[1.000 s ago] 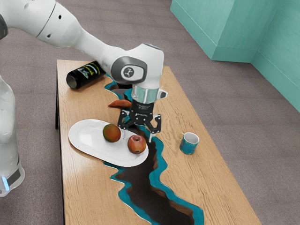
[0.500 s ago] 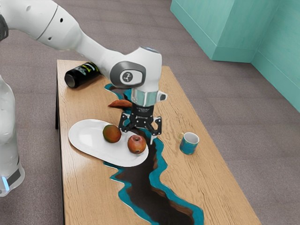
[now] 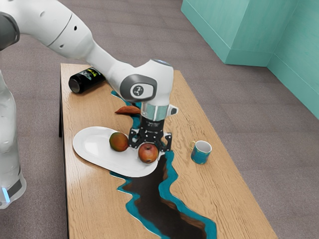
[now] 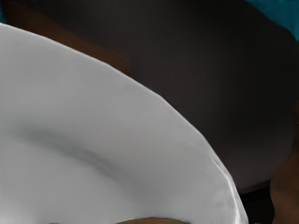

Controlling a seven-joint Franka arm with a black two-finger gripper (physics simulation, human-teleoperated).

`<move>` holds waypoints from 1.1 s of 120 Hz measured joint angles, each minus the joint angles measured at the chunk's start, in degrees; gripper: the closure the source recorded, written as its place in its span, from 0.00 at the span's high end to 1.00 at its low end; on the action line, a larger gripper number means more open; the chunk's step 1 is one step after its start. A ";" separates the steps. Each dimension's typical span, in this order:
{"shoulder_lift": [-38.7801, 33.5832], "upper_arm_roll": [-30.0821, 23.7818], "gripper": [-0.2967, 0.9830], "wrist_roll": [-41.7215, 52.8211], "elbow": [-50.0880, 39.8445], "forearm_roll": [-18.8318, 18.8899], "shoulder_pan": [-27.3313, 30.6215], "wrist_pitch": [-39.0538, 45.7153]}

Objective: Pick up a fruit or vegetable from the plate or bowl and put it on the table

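Taking twelve o'clock as the top of the exterior view, we have the red apple [image 3: 148, 155] at six o'clock from the pincer's palm, close beneath it. The pincer [image 3: 148, 149] is set wide, one finger toward nine o'clock of the apple and the other toward three; we cannot make out a firm squeeze from both sides. There is just our one arm [image 3: 112, 62], reaching in from about ten o'clock, so no choice of hand arises.

The apple rests on the plate [image 3: 94, 147], near its four o'clock end. The plate's long axis runs from ten to four; the apple is nearly round, and we can read no clear long axis in it, so we judge that centring matters more than turning the wrist. It is red with orange-brown patches and looks smooth, and might roll if one finger pushes first.

The mango [image 3: 118, 142], green and rusty red, lies at ten o'clock from the apple, close by, on the same plate. We would close evenly, then lift straight up so as to clear the rim. The cup [image 3: 201, 154] stands well apart at three o'clock; bare table [image 3: 214, 194] at four or five o'clock looks a sensible spot for setting down.
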 joint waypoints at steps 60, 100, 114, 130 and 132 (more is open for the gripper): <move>-3.46 1.60 0.51 -0.70 2.54 2.42 1.98 0.06; 3.39 6.11 0.63 3.77 11.95 6.82 11.26 -3.35; 1.94 6.14 0.71 5.78 12.69 6.79 12.23 -3.73; -0.16 4.00 0.74 -0.60 25.77 8.05 9.31 -6.23; -0.05 3.38 0.75 -2.70 30.59 8.82 8.52 -8.51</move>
